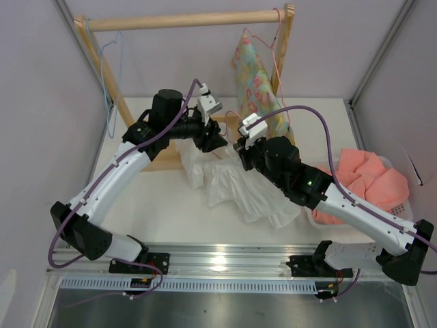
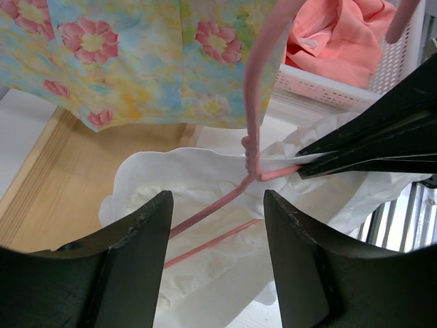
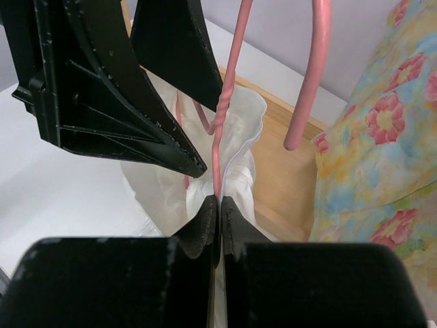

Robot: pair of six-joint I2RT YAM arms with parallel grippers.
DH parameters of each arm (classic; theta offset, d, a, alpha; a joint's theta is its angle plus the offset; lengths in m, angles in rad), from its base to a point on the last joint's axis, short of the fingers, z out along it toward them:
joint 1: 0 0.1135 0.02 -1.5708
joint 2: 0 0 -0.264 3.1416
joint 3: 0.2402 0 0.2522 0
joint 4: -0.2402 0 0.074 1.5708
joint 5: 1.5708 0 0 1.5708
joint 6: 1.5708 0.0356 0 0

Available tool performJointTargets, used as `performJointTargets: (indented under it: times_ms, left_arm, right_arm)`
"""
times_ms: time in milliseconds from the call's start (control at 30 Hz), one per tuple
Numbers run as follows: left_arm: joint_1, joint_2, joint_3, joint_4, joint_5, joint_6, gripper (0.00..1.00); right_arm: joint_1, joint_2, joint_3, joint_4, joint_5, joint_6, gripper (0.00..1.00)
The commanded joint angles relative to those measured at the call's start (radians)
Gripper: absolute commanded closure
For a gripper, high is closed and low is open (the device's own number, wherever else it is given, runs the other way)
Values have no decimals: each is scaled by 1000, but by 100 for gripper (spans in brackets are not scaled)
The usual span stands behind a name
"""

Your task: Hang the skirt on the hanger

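Though thin, pink hanger (image 2: 253,102) amid ruffled skirt (image 2: 184,167)

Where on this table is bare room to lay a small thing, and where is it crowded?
Bare table lies between the left arm, the skirt and the front rail. A smaller patch sits back right, between the floral garment and the basket. The middle is crowded: the left gripper and right gripper meet at the hanger over the skirt.
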Motion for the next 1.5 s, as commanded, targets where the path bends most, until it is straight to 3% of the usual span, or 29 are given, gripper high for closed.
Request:
performJointTargets:
  times_ms: [0,133,200,333,467,600,900,1133,1267,1467]
  left_arm:
    - [-2,8,-2,13,0,30,41]
    - [-2,23,-5,17,4,30,49]
    - [-2,34,-6,16,10,26,60]
    - [-7,32,-13,16,21,18,68]
    - [-14,12,-25,14,38,13,87]
    - [-21,-12,-33,11,62,3,100]
    - [-27,-109,-62,28,64,-65,100]
    - [-30,-186,13,-81,73,-73,100]
    - [-54,-186,32,-164,-3,-46,100]
    - [-57,-276,-29,-139,-71,-85,100]
  right_arm:
    - [-12,-31,61,61,-6,9,100]
    - [-17,-34,59,61,-8,11,100]
    - [-20,-38,58,64,-6,12,100]
    - [-35,-46,56,64,-14,17,100]
    - [-47,-46,51,72,-20,28,100]
    - [-50,-38,44,81,-11,34,100]
    - [-52,-8,39,69,72,49,100]
    - [-49,72,84,34,241,69,100]
    - [-52,95,113,28,313,69,100]
    - [-61,116,125,14,328,74,100]
